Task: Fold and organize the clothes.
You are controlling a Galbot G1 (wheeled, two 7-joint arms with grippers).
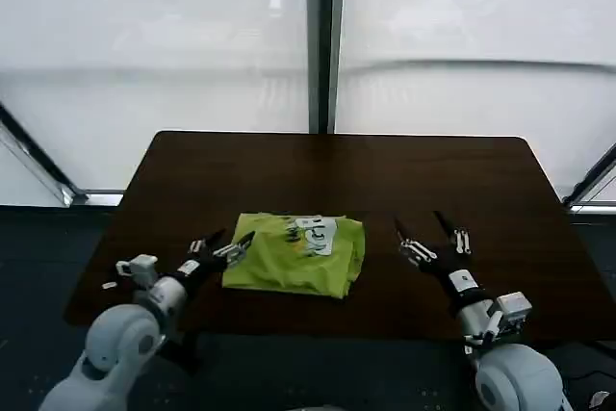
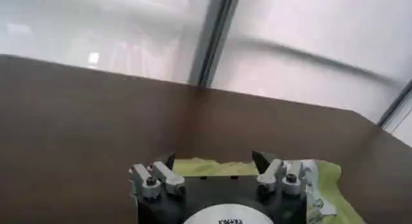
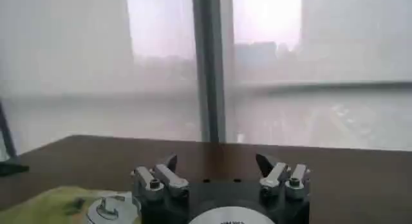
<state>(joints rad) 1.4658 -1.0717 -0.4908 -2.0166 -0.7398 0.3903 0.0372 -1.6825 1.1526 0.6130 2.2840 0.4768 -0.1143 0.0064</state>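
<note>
Already the shirt (image 1: 296,255) lies as a folded packet mid-surface (image 1: 462,180) in the head view, left tool (image 1: 225,244) released at its 9 o'clock edge, right tool (image 1: 430,234) released at 3 o'clock, apart. Wrist views agree. Folding looks finished; next, I judge, comes tidying.

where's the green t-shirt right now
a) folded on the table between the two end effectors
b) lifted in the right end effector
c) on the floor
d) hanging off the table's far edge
a: the T-shirt lies in a folded bundle on the table, with the open left end effector at its edge and the open right end effector apart from it.
</note>
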